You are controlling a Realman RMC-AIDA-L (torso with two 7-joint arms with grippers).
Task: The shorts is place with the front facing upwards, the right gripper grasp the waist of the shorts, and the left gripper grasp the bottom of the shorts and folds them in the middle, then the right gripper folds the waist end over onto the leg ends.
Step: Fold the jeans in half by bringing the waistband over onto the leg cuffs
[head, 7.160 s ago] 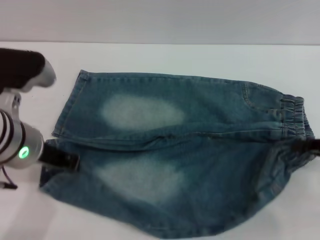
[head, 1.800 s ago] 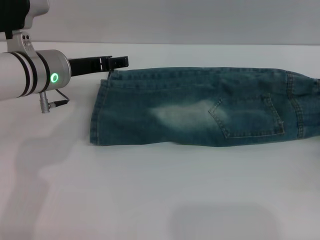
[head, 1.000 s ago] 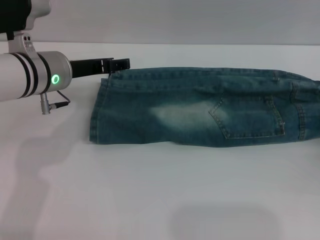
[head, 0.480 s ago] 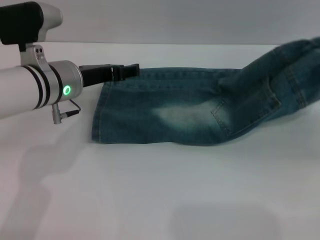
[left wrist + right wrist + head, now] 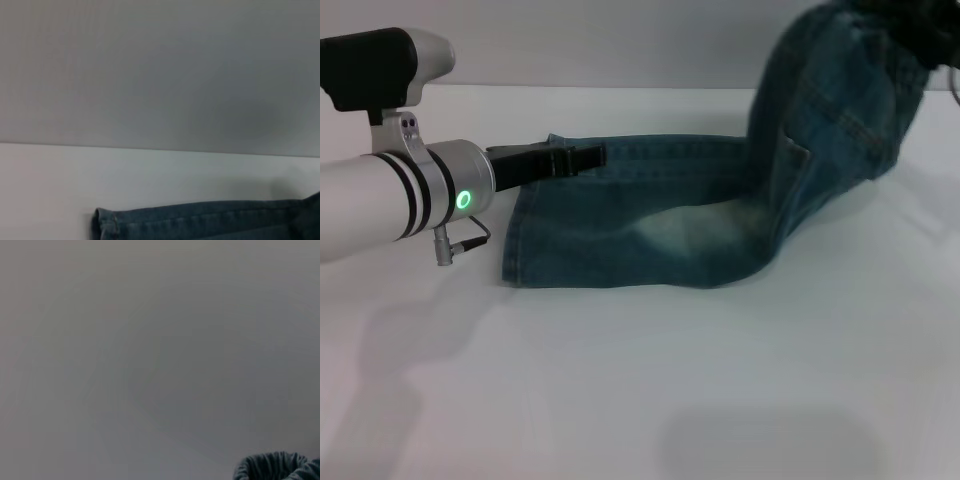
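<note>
- Head view: the shorts (image 5: 650, 215) are lying folded lengthwise across the middle of the frame on the white worktop (image 5: 640, 400), while their waist (image 5: 860, 30) end is hanging lifted at the upper right. The right end effector (image 5: 935, 35) is showing only as a dark shape at the top right corner; I judge it is gripping the waist, since the cloth is hanging from there. The left end effector (image 5: 582, 156) is reaching in from the left, resting at the far edge near the leg ends (image 5: 520, 225); its fingers are open, so they are not pinching denim.
- Left wrist view: a hem corner of the shorts (image 5: 200, 220) is showing along the bottom edge; no fingers are visible.
- Right wrist view: the gathered waist (image 5: 275, 465) is bunching at the lower right corner.
- To do this well, the waist should be carried leftward high enough to clear the lower layer, then lowered squarely onto the leg ends, edges aligned.
</note>
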